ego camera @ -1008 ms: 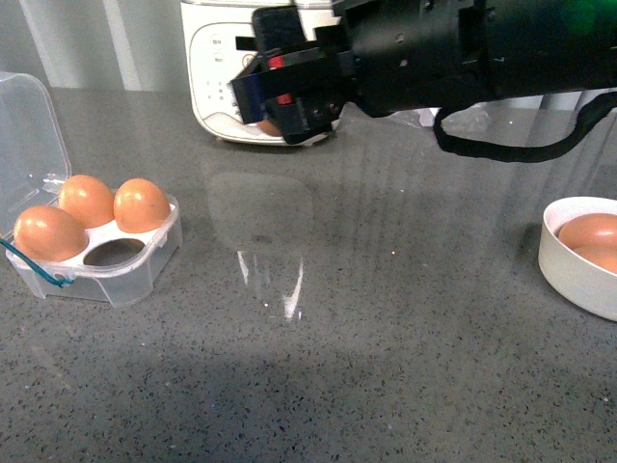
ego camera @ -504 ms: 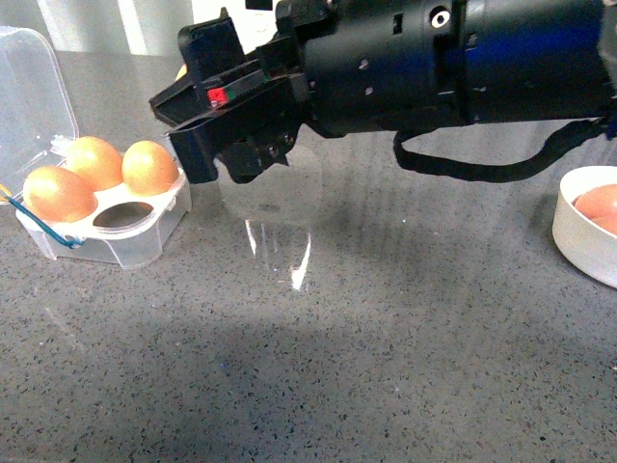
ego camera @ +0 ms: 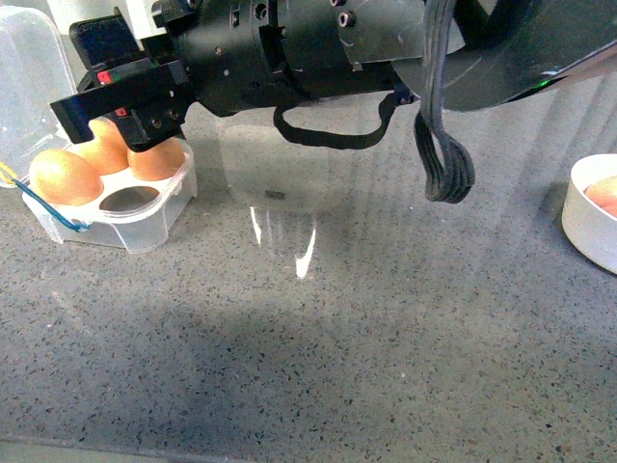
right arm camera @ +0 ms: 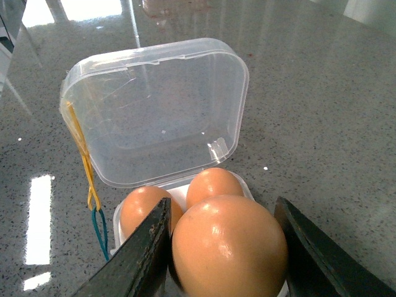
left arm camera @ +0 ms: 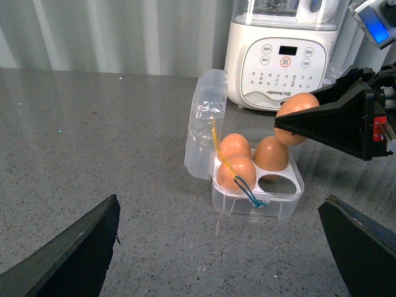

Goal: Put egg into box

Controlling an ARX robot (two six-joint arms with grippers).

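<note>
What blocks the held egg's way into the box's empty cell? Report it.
Nothing visible. The right gripper holds the egg above the box. The lid is swung open, the empty cell is uncovered, and the three other eggs fill only neighbouring cells.

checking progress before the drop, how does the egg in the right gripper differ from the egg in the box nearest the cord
The held egg is clamped in the right gripper, up above the box. The cord-side egg sits in a cell. The held egg touches only the fingers, while the cord-side egg has two more eggs and the empty cell beside it. Both share the same smooth orange-brown shell.
</note>
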